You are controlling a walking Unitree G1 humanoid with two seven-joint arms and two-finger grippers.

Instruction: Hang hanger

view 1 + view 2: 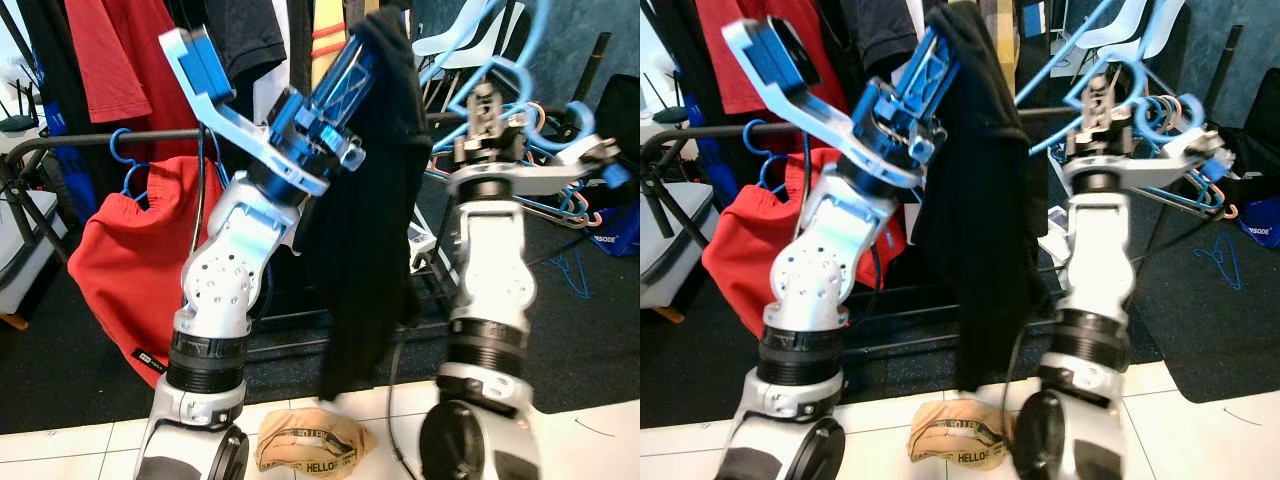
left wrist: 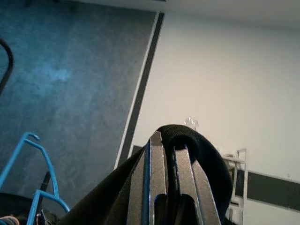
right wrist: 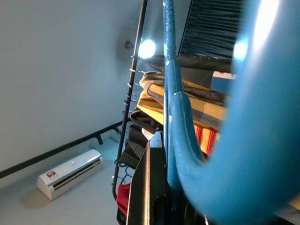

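Observation:
My left arm is raised, and its gripper [image 2: 169,143] is shut on a black garment [image 1: 365,230]. The cloth drapes over the fingertips and hangs down almost to the floor. To the right, my right gripper [image 1: 486,102] is held up at about the same height, shut on a light blue plastic hanger [image 1: 505,60] whose arms reach up and outward. In the right wrist view the blue hanger [image 3: 174,122] runs along one dark finger [image 3: 151,183]. Garment and hanger are apart.
A black clothes rail [image 1: 90,141] crosses behind my arms, with a red garment [image 1: 130,260] hanging on a blue hanger. More clothes hang above it. Several blue hangers [image 1: 570,205] and a white chair [image 1: 470,45] stand at the right. A beige cloth [image 1: 310,450] lies on the tiles.

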